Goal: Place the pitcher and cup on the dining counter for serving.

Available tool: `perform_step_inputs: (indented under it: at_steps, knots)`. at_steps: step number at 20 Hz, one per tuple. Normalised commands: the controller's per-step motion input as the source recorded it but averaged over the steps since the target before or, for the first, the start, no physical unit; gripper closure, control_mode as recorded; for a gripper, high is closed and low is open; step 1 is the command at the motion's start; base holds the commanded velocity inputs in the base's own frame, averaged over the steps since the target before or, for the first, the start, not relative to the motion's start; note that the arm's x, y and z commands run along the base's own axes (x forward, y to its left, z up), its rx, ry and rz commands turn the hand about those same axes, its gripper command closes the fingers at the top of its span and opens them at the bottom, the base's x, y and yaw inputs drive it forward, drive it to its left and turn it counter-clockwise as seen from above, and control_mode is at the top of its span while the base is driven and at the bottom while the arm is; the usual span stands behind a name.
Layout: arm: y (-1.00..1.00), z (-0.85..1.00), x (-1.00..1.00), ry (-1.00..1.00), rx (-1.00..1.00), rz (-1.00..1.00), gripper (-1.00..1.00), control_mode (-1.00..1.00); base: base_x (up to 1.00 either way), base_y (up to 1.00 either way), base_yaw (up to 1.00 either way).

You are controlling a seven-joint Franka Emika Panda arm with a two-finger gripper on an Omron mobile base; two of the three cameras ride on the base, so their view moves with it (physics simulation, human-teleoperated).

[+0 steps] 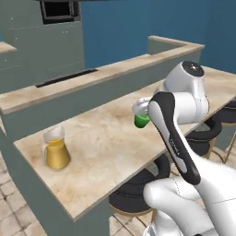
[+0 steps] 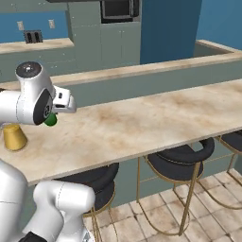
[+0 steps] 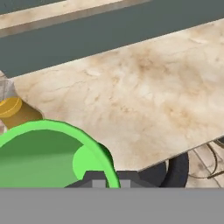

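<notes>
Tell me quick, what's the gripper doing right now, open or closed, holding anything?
Gripper: closed on the rim of the green cup, held above the dining counter.

Base cams behind arm, share dining counter, hand cam close

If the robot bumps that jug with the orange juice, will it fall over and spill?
Probably not easily. The pitcher looks wide at the bottom and stands upright on the dining counter, so it should resist tipping. The juice likely makes it heavy. It has no lid, so a hard shove might slosh some out.
</notes>
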Motion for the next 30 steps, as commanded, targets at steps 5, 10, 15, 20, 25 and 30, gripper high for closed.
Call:
perform_step_inputs:
  at_steps: [5, 10, 15, 20, 25, 30]
  knots:
    - [0.00, 0.00, 0.00, 0.00, 0.00, 0.00, 1.00, 1.00, 0.07, -0.37, 0.23]
    - [0.00, -0.08, 0.23, 0.02, 0.00, 0.00, 1.00, -1.00, 0.00, 0.00, 0.00]
    - [-0.01, -0.30, 0.68, 0.13, 0.01, -0.13, 1.00, -1.00, 0.00, 0.00, 0.00]
    - [-0.05, -0.38, 0.64, 0.20, 0.07, -0.33, 1.00, -1.00, 0.00, 0.00, 0.00]
    - [0.00, -0.18, 0.19, 0.14, 0.14, -0.26, 1.00, -1.00, 0.00, 0.00, 0.00]
    - [-0.02, -0.14, 0.17, 0.02, 0.14, -0.08, 1.00, -1.00, 0.00, 0.00, 0.00]
